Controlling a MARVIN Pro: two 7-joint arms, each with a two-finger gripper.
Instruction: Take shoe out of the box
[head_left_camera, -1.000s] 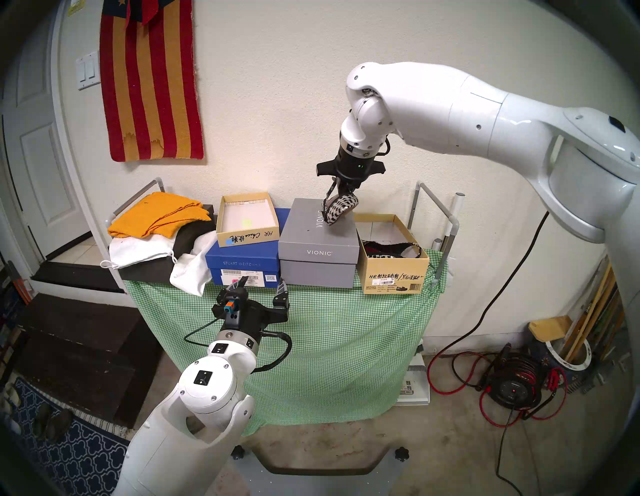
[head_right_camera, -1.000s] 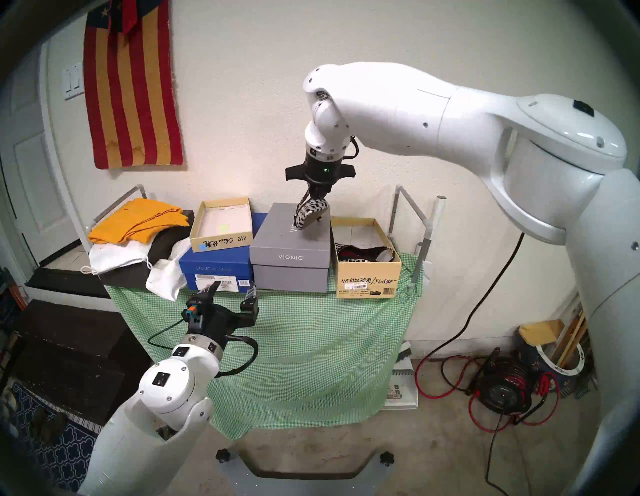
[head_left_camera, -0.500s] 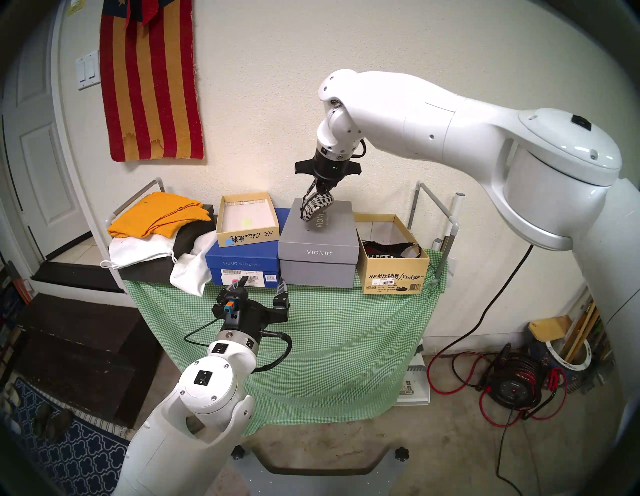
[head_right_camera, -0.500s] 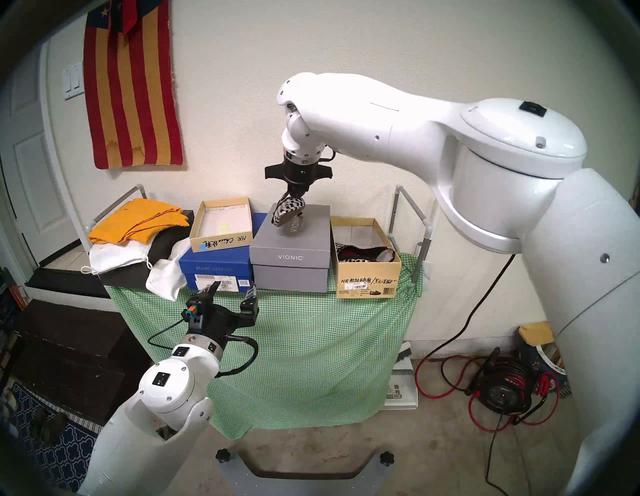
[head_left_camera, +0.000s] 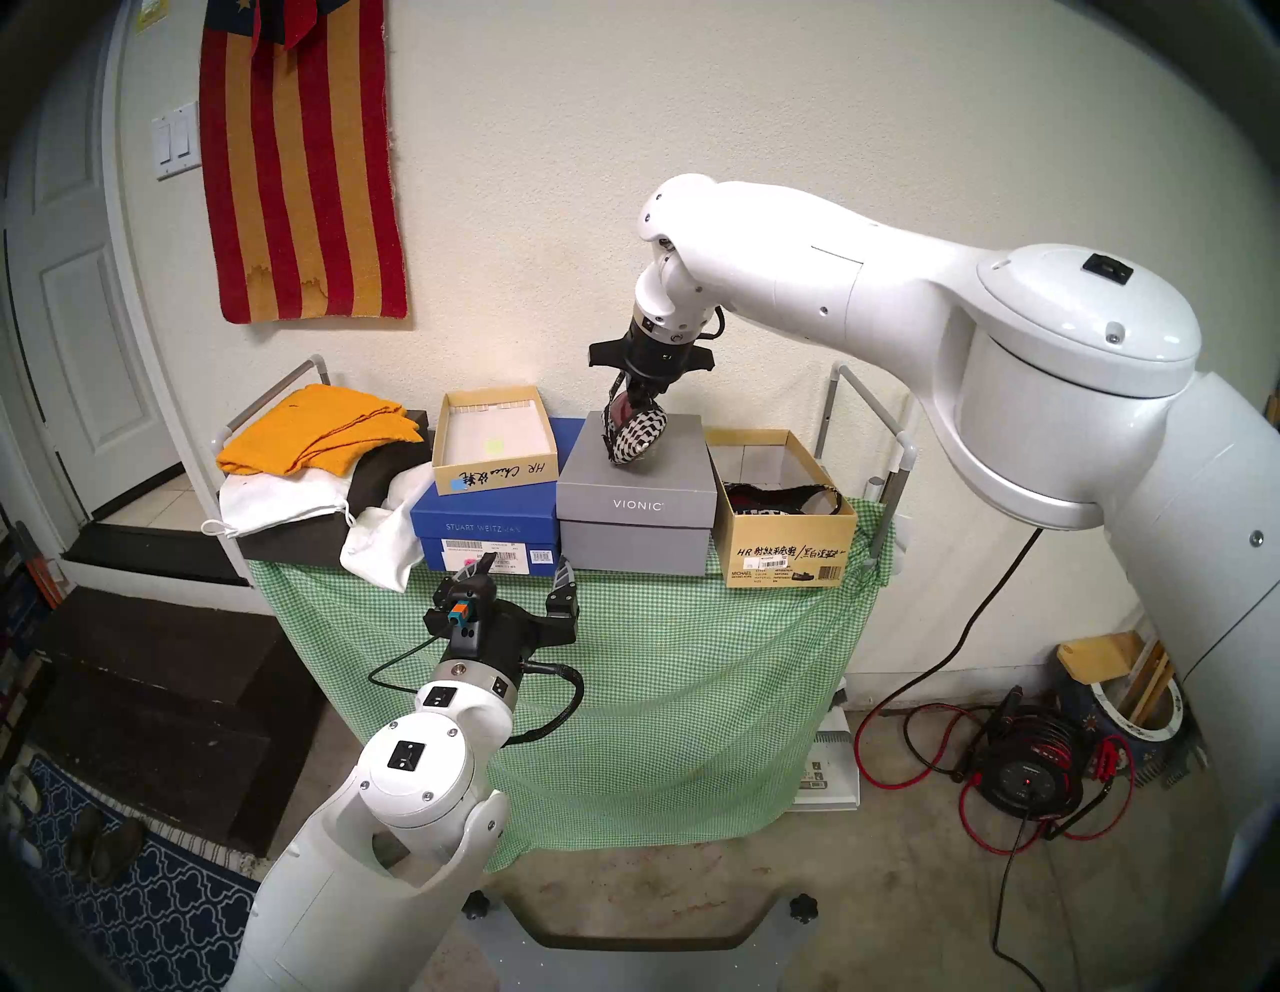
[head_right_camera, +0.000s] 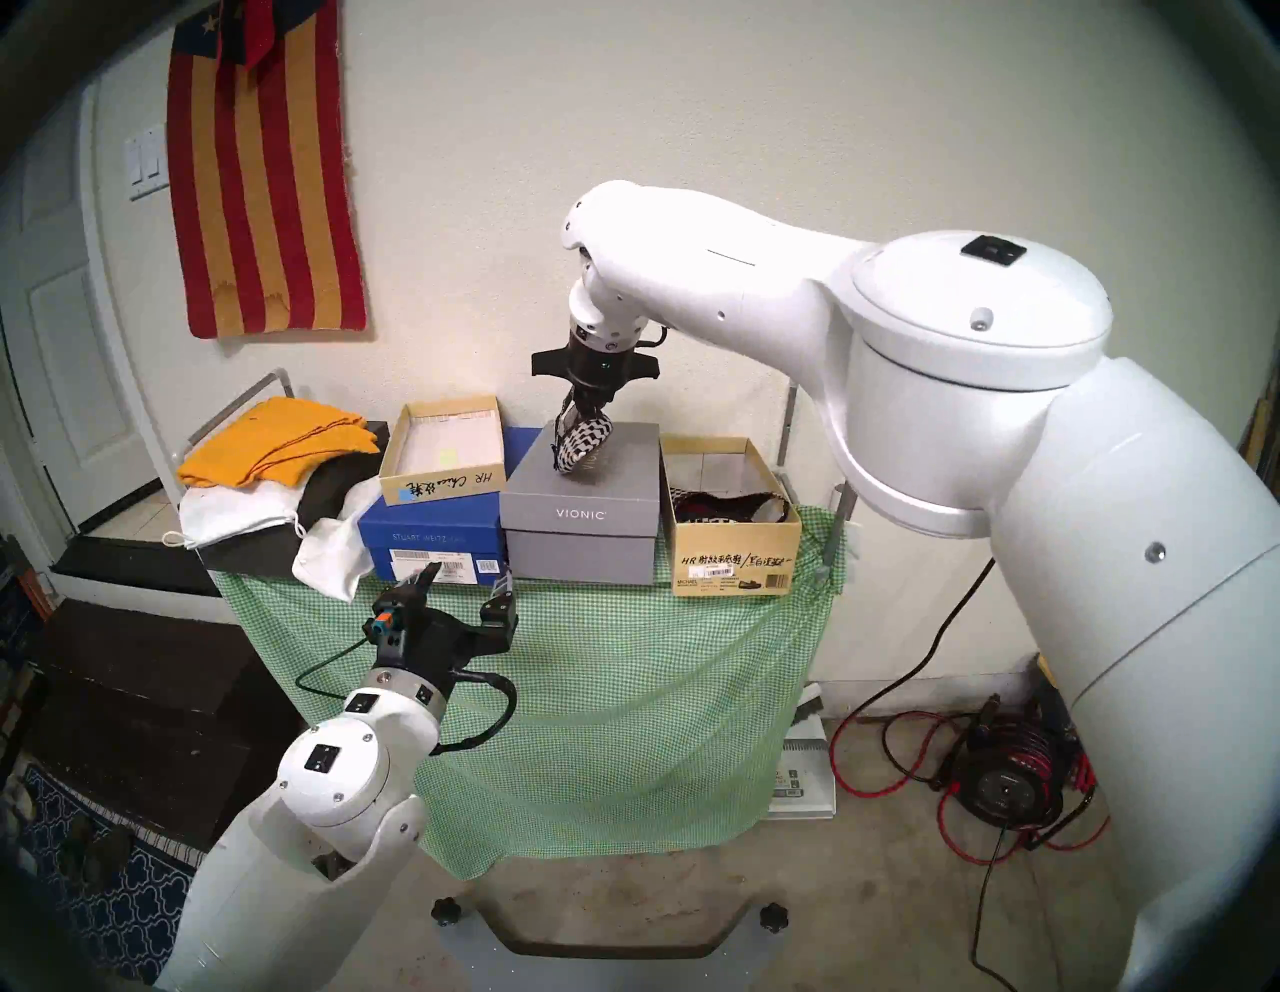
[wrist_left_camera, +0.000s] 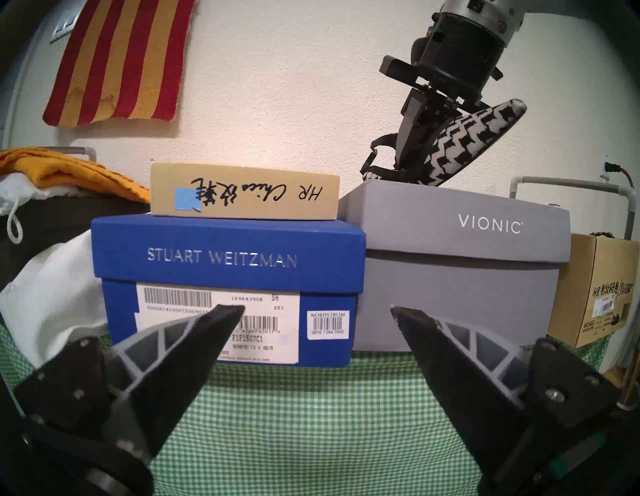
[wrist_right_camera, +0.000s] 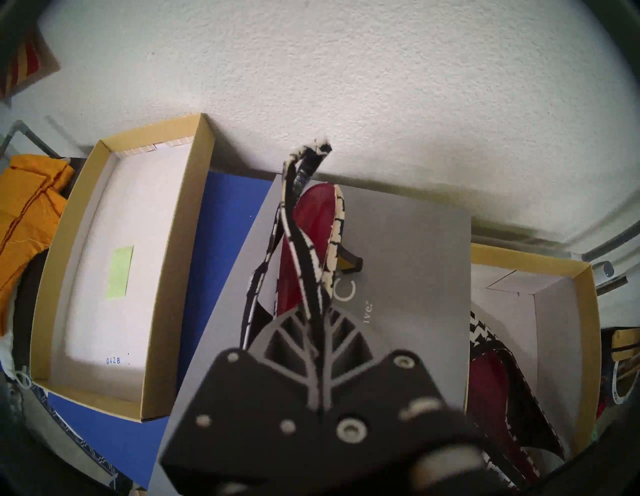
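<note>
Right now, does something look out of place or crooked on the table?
Yes. The houndstooth shoe hangs tilted by its strap from the shut right hand over the grey VIONIC box; its mate remains inside the tan box.

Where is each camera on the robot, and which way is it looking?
Head cameras: up high, looking down at the table's green cloth; both arms show.
Left wrist: low by the left gripper, facing level at the blue box; its two fingers show.
Right wrist: above the right gripper, looking down at the grey VIONIC box; its shut fingers pinch the shoe's strap.
Shared: both wrist views show the black-and-white shoe.
</note>
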